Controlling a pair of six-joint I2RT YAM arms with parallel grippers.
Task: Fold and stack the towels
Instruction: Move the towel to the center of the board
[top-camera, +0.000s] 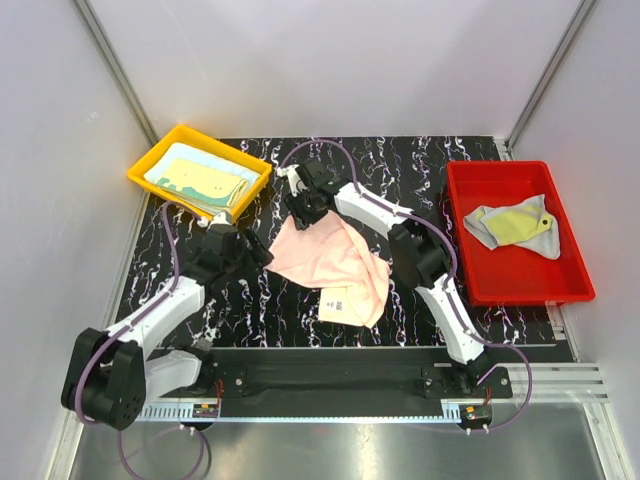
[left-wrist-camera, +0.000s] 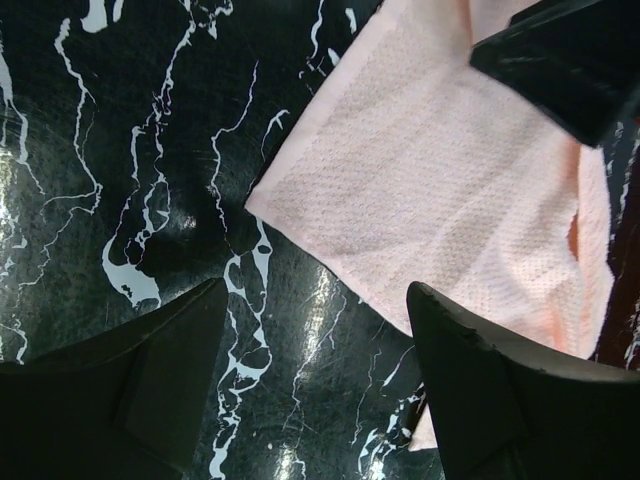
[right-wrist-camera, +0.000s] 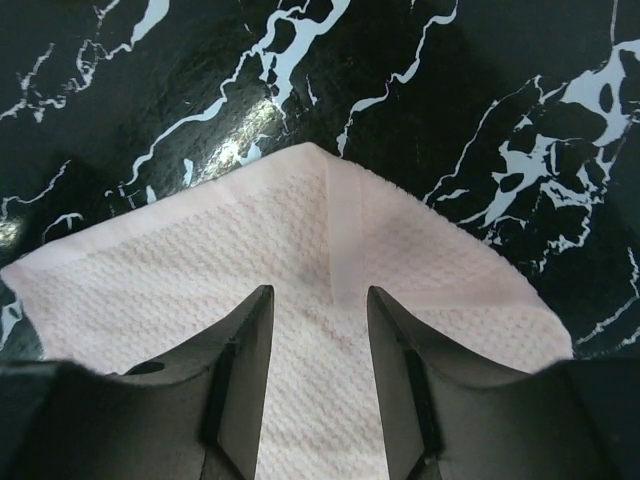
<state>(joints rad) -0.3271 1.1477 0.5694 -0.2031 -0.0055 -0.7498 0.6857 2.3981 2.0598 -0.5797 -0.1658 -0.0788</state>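
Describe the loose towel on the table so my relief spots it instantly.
On the black marbled table, between the yellow tray at back left and the red tray on the right, the pink towel lies crumpled. It is the only pink one, and the only towel outside a tray.

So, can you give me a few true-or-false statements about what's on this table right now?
1. The pink towel lies on the black table. True.
2. The red tray is empty. False: it holds crumpled grey and yellow towels.
3. The left gripper is clamped on the pink towel. False: its jaws are open, with the towel's corner just ahead of them.
4. Folded towels sit in the yellow tray. True.
5. The right gripper is over the pink towel. True.
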